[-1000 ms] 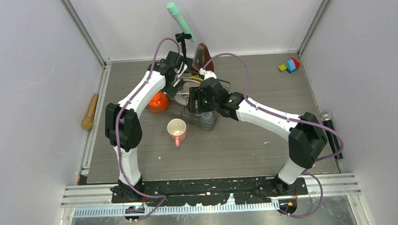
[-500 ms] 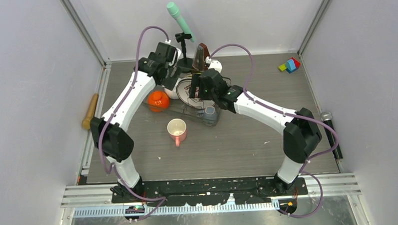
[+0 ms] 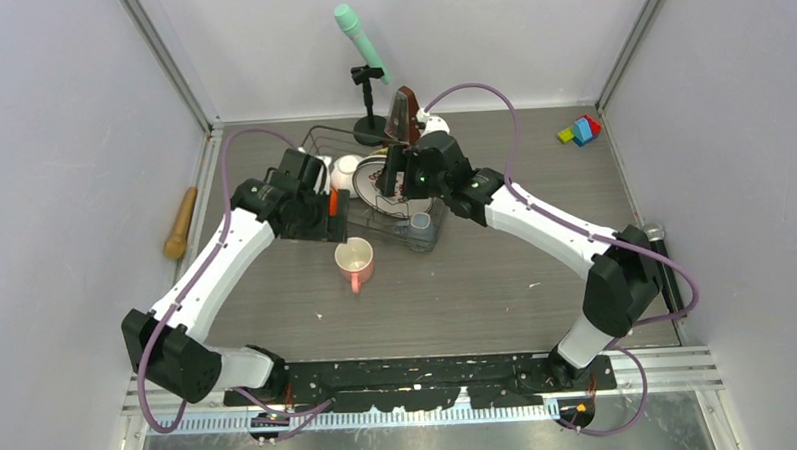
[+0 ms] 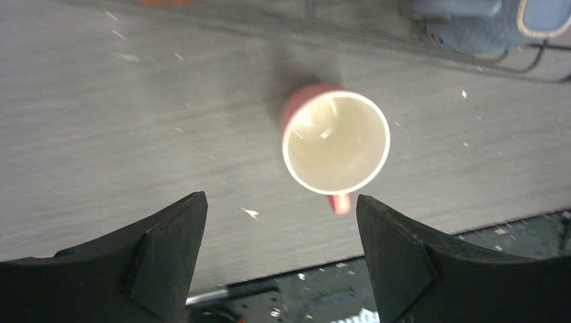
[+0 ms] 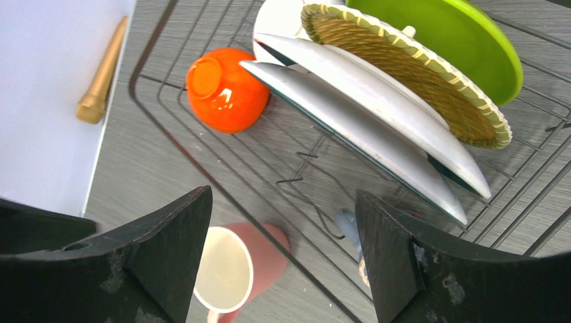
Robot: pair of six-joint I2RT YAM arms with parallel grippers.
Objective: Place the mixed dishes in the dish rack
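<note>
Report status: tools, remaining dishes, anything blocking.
Left tool open, empty, above upright pink mug. Right tool open, empty, over dark wire dish rack. Mug on table, outside rack. Nothing blocking it.

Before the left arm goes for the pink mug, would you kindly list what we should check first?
1. Left claw open and empty: ok.
2. Pink mug upright on the table, outside the dish rack: ok.
3. Mug centred under the left claw: not ok, it sits off to one side.
4. Right claw out of the way: ok, open above the rack.
5. Bare rack wire beside the orange-red bowl: ok.
6. Left claw's height over the mug: ok, well above it.
</note>
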